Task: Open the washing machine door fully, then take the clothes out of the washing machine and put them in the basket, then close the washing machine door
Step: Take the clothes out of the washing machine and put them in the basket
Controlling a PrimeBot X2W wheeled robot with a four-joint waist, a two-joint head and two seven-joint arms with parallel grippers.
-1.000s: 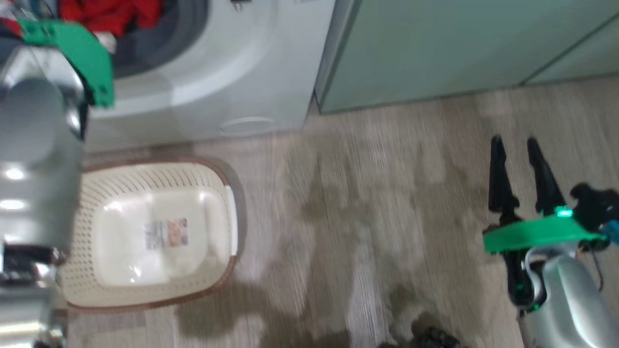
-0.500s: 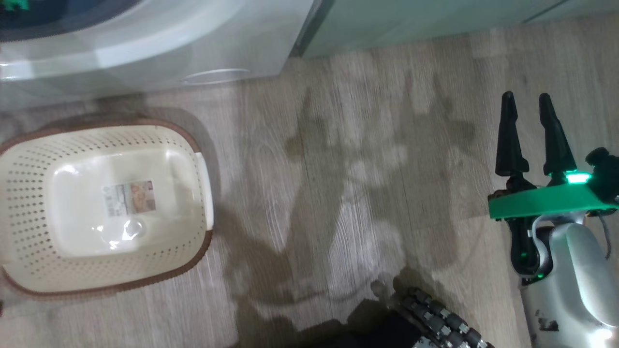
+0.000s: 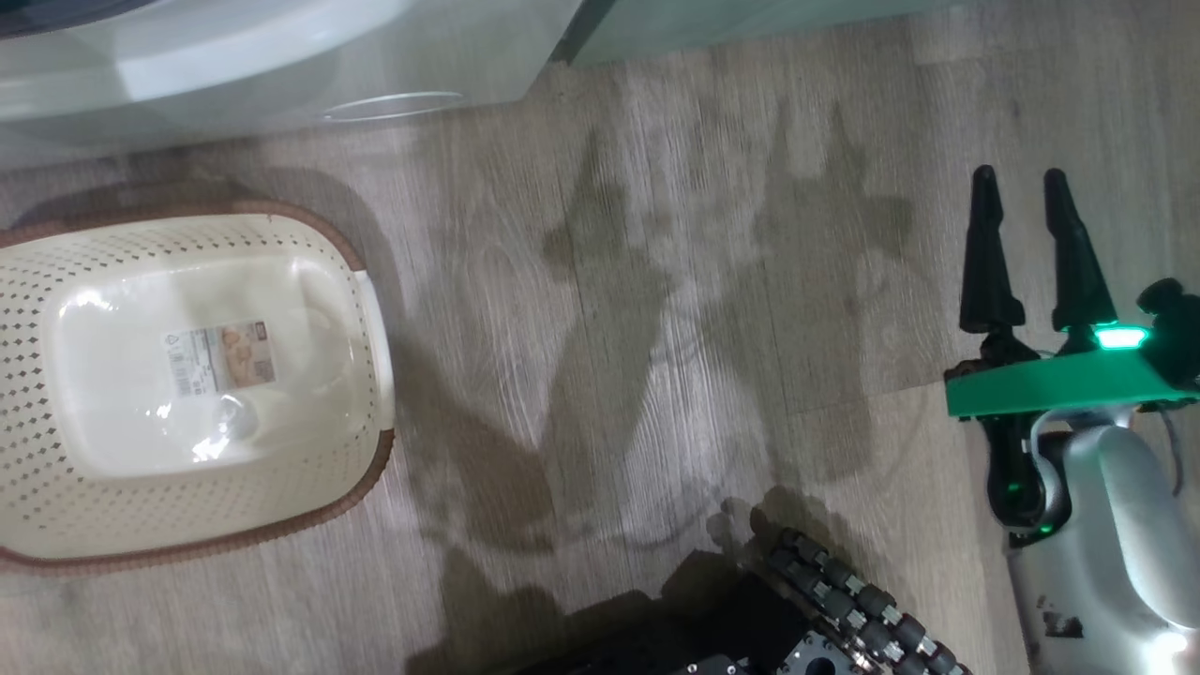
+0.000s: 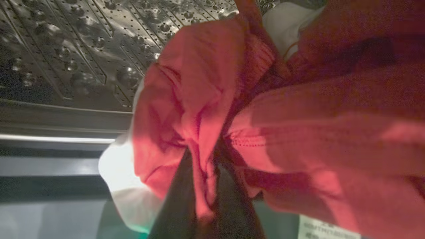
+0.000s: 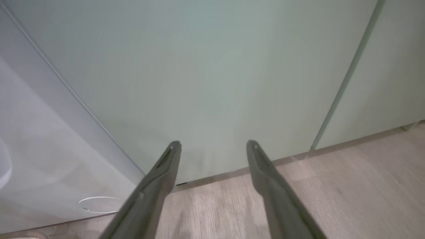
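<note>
Before the washing machine, the basket's long axis runs left-right.

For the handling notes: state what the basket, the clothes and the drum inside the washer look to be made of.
Basket: likely moulded plastic, cream, glossy glare inside, punched holes, brown woven-look rim.
Clothes: thin red fabric, soft folds, stitched seam; fibre unclear.
Drum: apparently steel, shiny, with embossed bumps and perforations.

The right tool has two tapered black fingers, a green bracket (with a lit lamp) and a silver forearm.
</note>
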